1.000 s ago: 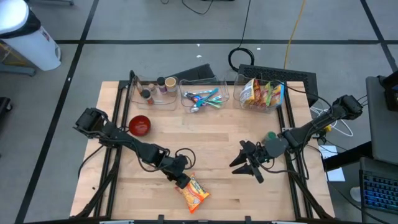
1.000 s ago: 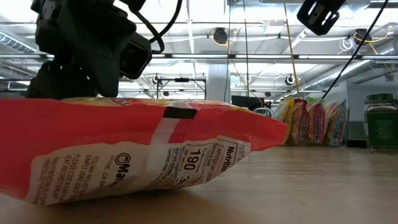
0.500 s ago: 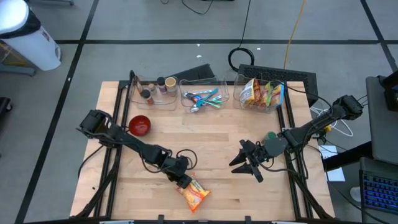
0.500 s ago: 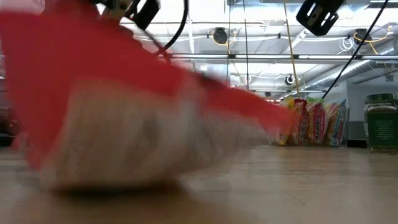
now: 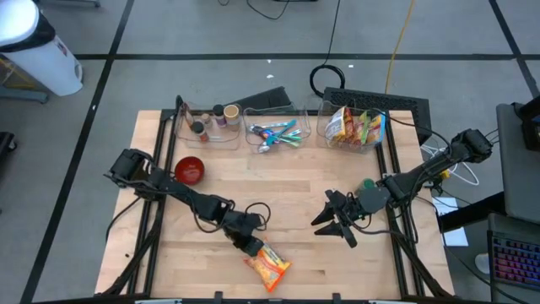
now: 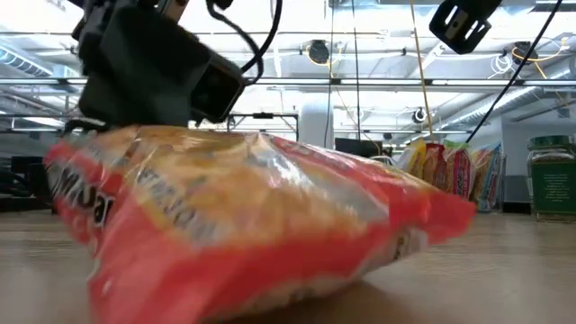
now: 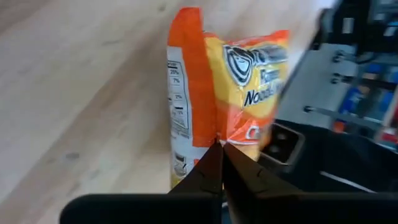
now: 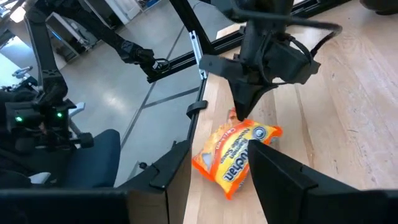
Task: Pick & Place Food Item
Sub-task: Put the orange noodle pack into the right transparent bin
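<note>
An orange and yellow noodle packet (image 5: 270, 268) lies near the table's front edge, left of the middle. It fills the low view (image 6: 252, 225) and also shows in the right wrist view (image 8: 235, 155). My left gripper (image 5: 251, 247) stands at the packet's far left end, shut on it, slanting down; the right wrist view shows this gripper (image 8: 249, 99) from the front. My right gripper (image 5: 335, 226) hangs open above the table's right half, with nothing between its fingers. My left gripper pinches the packet's orange end seal (image 7: 214, 132) between its two fingertips (image 7: 211, 163). The fingers slant down at it from the table's far left. The packet is rolled partly onto its side, its yellow front turned up, and its underside (image 6: 270, 292) rests on the table.
A red bowl (image 5: 190, 170) sits at the left. Three clear bins line the far edge: one with jars (image 5: 211, 122), one with utensils (image 5: 274, 133), one with snack packets (image 5: 354, 127). A green-lidded jar (image 6: 551, 175) stands behind my right gripper. Bare wood lies in the middle.
My left gripper has shut on the packet's end and edged toward the near right. The packet has rolled over and slid slightly to the right: its printed back faced the low camera before, and now its yellow front does.
</note>
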Robot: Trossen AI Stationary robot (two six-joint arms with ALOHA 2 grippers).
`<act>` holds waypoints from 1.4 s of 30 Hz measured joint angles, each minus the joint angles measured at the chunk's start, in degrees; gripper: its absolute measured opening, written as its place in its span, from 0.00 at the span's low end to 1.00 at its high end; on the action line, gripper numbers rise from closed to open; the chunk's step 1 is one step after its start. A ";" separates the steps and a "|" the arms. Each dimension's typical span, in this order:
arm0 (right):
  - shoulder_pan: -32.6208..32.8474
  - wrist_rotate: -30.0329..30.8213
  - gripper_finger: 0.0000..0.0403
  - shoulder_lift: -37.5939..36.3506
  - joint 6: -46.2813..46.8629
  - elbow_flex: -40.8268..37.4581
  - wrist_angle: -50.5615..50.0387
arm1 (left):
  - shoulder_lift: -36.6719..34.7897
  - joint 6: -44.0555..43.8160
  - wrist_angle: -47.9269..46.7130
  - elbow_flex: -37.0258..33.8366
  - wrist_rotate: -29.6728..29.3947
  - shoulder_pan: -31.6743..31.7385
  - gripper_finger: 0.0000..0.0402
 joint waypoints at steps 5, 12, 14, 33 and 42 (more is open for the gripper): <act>-0.02 -0.02 0.38 0.01 -0.83 0.00 0.18 | -2.97 0.12 4.92 0.10 -0.29 1.22 0.01; -1.63 -0.30 0.38 0.02 -0.67 0.00 2.17 | -8.46 5.88 3.22 5.14 -7.20 2.80 0.01; -2.65 -0.31 0.38 0.02 -0.63 0.00 3.58 | -8.55 8.56 1.15 8.62 -7.62 3.26 0.01; -11.06 -8.12 0.38 1.25 -12.92 6.62 3.63 | -5.47 21.57 -18.80 30.18 -4.41 7.75 0.00; -16.15 -18.51 0.38 3.08 -9.95 7.48 3.84 | -3.51 19.88 -17.04 30.18 -1.95 7.75 0.00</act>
